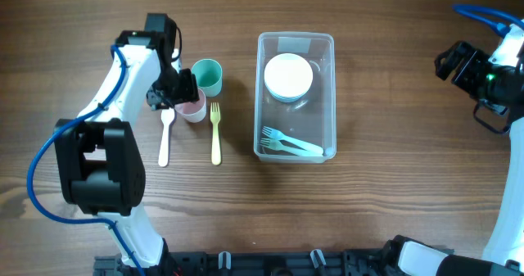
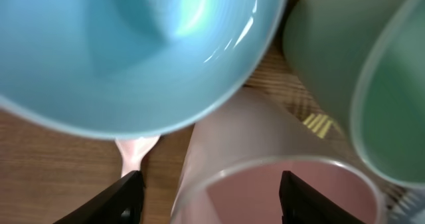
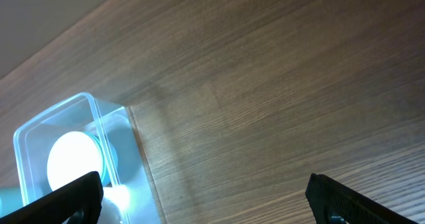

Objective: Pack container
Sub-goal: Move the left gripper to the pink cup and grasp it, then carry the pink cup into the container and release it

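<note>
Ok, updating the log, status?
Left end effector open at pink cup. Right end effector open, parked far right. Container holds bowl, blue forks. Nothing over it.

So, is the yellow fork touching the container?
Apart. The overhead view shows a strip of bare table between the yellow fork and the container's left wall.
</note>
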You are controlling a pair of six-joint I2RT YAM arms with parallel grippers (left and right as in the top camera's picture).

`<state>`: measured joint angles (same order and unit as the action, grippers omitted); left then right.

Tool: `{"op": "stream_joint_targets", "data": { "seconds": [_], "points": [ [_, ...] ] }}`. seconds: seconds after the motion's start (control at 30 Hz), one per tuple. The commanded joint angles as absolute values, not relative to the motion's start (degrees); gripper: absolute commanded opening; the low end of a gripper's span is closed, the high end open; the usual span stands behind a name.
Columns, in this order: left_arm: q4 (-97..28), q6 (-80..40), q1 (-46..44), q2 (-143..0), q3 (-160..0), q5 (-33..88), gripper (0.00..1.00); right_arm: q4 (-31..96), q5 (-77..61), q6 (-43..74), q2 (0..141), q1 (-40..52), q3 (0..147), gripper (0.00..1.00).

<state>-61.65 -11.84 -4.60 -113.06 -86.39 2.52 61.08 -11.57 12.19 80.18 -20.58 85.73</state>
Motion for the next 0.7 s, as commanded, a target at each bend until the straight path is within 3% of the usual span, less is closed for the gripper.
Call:
{"op": "stream_joint_targets", "data": {
  "seconds": [0.0,0.37,0.4,0.47,0.67],
  "points": [
    [-59.55,-11.35,-4.6,-113.82,-82.15,3.62,0.58,61.04,-11.7,12.84,80.47,-20.64,85.47,1.0],
    [-58.04,-11.35,-4.6,-113.25,-83.81,3.36,0.62,61.04,-11.7,12.84,80.47,-20.64,85.47,1.0],
    [-58.04,-11.35,-4.6,-113.14,-84.09,3.36,0.58,61.04,-11.7,12.86,80.47,-20.64,85.47,1.0],
    [-58.04,-11.38,-4.6,-113.1,-84.14,3.38,0.39,61.04,-11.7,12.86,80.47,-20.64,85.47,1.0],
    [-58.04,-11.33,-4.6,-111.48,-85.54,3.36,0.29,61.04,-11.7,12.86,80.47,-20.64,85.47,1.0]
  ]
}}
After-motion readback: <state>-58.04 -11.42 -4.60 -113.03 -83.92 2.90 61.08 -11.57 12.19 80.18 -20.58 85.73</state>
